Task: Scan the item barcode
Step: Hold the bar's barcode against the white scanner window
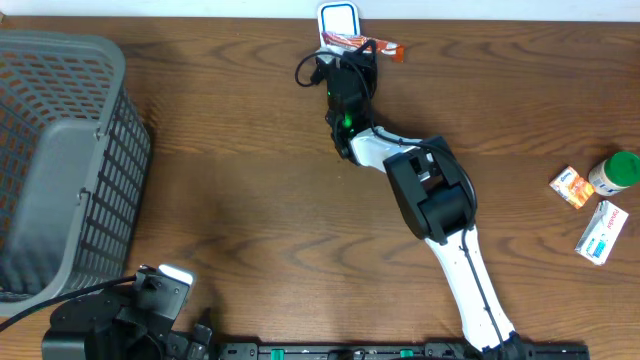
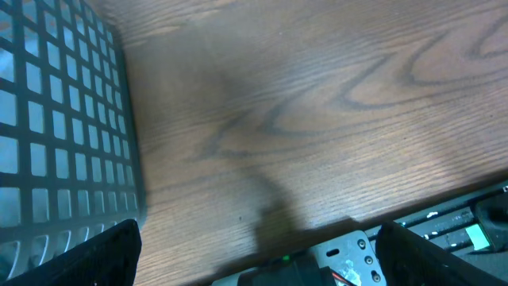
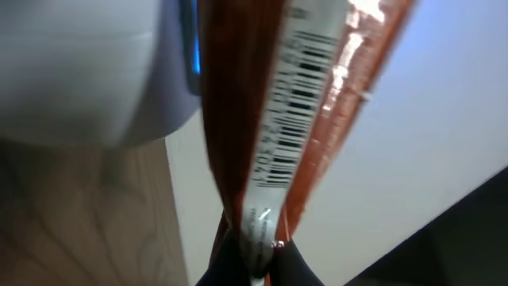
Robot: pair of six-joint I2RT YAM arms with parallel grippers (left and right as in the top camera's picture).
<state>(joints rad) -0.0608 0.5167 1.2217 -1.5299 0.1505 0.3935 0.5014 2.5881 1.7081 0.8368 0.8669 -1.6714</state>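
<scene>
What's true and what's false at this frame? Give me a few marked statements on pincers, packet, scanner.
1. The right pincer is shut on the orange packet. True.
2. The packet's barcode shows in the right wrist view. True.
3. The left pincer grips the scanner. False: it is open and empty, near the gray basket.
4. The green-capped bottle is in the basket. False: it is on the table, beside an orange box.

A shop-checkout setup: barcode scanner (image 1: 338, 20), grey basket (image 1: 112, 190), packaged goods (image 1: 602, 232) on wooden table (image 1: 250, 180).
</scene>
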